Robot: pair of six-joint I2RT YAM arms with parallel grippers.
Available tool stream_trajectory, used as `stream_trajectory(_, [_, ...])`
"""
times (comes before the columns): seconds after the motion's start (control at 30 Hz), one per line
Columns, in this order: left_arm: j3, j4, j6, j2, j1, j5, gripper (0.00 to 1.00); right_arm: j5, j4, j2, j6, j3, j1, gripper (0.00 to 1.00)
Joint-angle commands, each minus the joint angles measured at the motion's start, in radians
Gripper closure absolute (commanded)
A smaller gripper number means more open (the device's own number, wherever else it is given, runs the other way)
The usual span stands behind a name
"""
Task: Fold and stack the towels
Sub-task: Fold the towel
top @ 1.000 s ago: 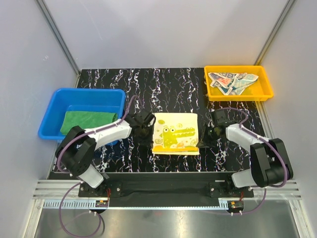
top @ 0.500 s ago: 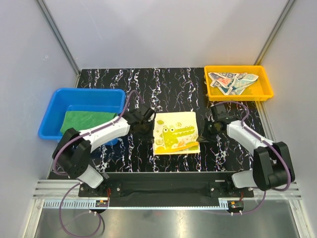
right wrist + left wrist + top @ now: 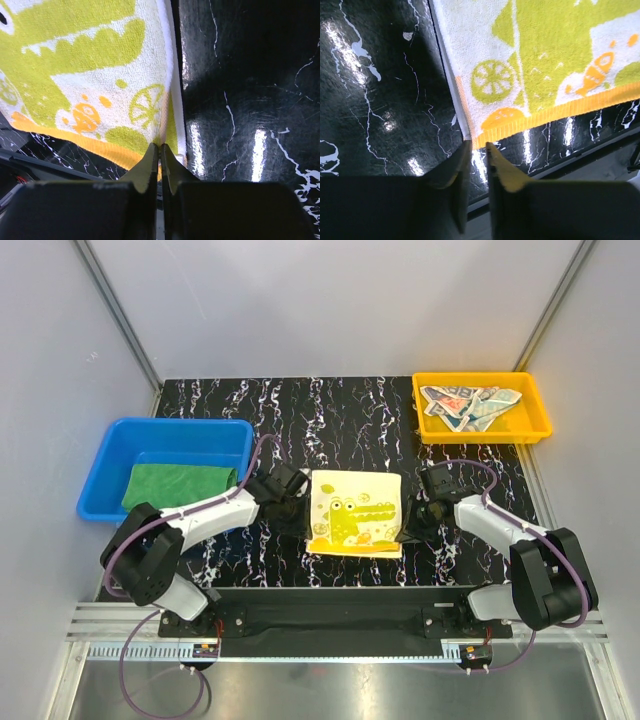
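Yellow terry with a green crocodile, the croc towel (image 3: 355,512) lies flat at the middle of the black marbled table (image 3: 350,420), between the 2 arms. Its orange hem faces the arm bases. In both wrist views a 2nd layer shows under its side edges.

The left gripper (image 3: 475,150) sits low at the towel's near left corner. Its jaws stand a little apart, with a narrow gap between the fingers (image 3: 456,172). The corner of the orange hem lies right at the tips, and nothing is clamped between them. Dark tabletop shows through the gap.

The right gripper (image 3: 160,149) is at the near right corner. Its jaws are closed tight, and the tips meet on the towel's edge where the orange hem ends, pinching the cloth. A small ridge of terry runs up from the tips.

The green towel (image 3: 180,485) lies folded in the blue bin (image 3: 165,440) at the table's left side, just behind the left arm. The RABBIT towel (image 3: 470,403) sits crumpled in the orange bin (image 3: 430,425) at the far right corner, well apart from the croc towel. Both bins stand on the table, and neither gripper touches them.
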Motion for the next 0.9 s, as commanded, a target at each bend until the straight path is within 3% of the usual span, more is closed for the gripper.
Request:
stream_trajectory(0.0, [-0.012,0.080,0.002,-0.001,-0.004,-0.026,0.69,-0.006,0.040,-0.007,0.011,0.012,0.010,0.98])
stream_trajectory(0.27, [-0.048,0.146,0.003,0.059,-0.004,0.006,0.68,-0.005,0.054,-0.009,0.005,0.000,0.010,0.99])
stream_trajectory(0.87, [-0.032,0.138,-0.004,0.071,-0.007,0.006,0.87,-0.004,0.060,-0.003,0.003,0.001,0.010,1.00])
